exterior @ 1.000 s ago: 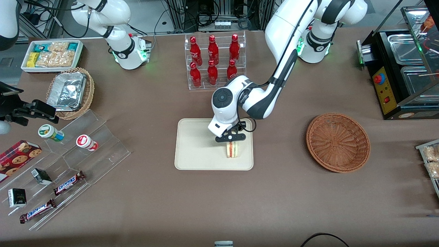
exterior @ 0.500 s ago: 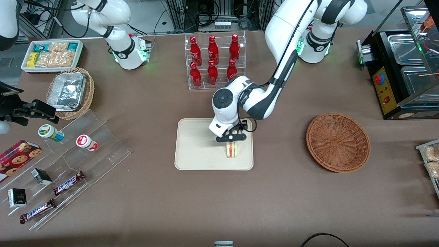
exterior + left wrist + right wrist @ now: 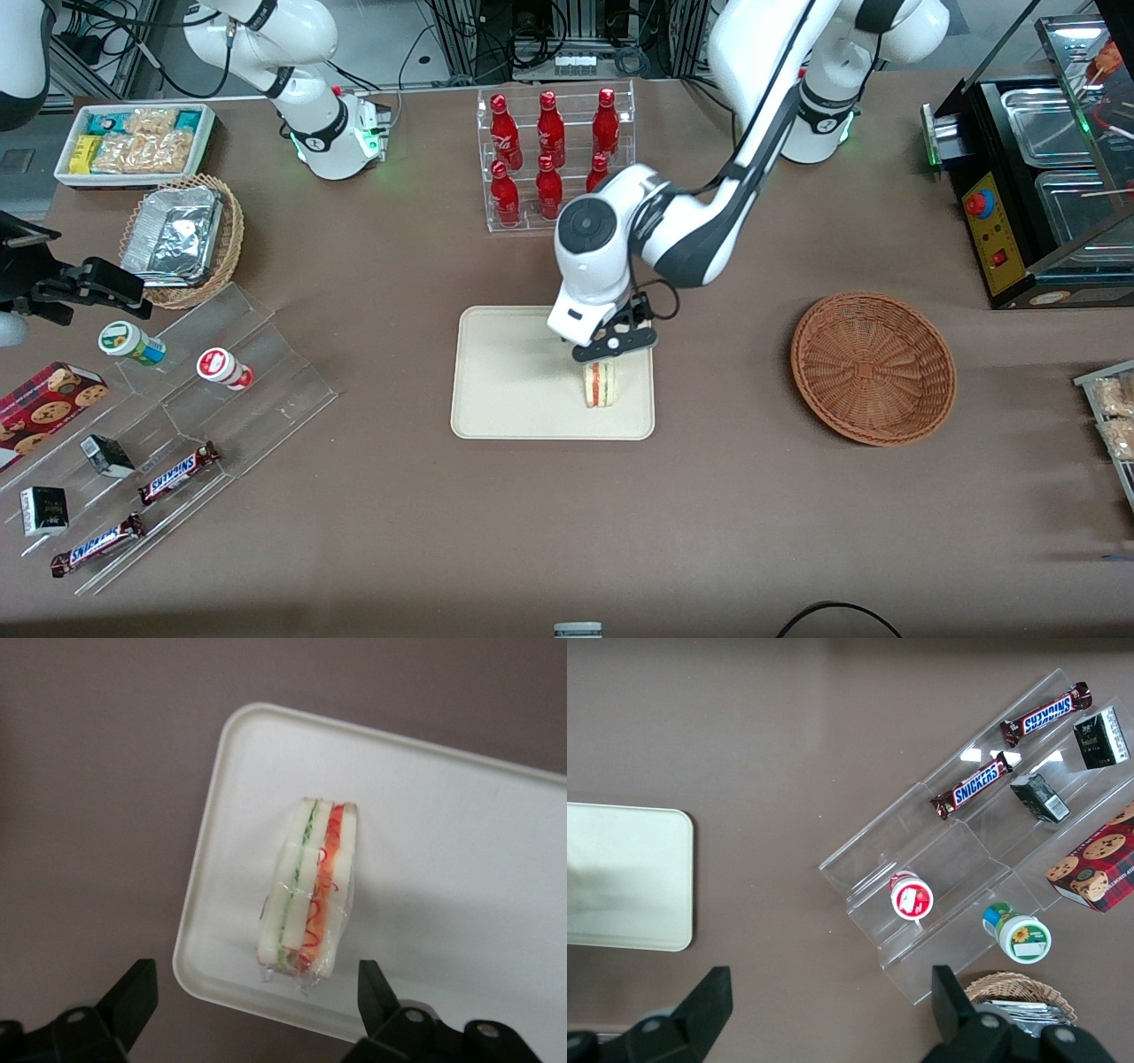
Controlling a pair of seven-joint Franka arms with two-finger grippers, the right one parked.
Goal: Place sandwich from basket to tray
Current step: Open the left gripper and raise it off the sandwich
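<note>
Looking basically done: the sandwich (image 3: 600, 383) stands on edge on the tray (image 3: 505, 381), toward its 4 o'clock corner, and the basket (image 3: 873, 368) has nothing in it. The hand (image 3: 615, 344) hangs just above it, fingers spread wide, holding nothing. It's risen since a second ago.

The left arm reaches forward, wrist bent downward, its pincer (image 3: 613, 347) spread wide and gripping nothing.
</note>
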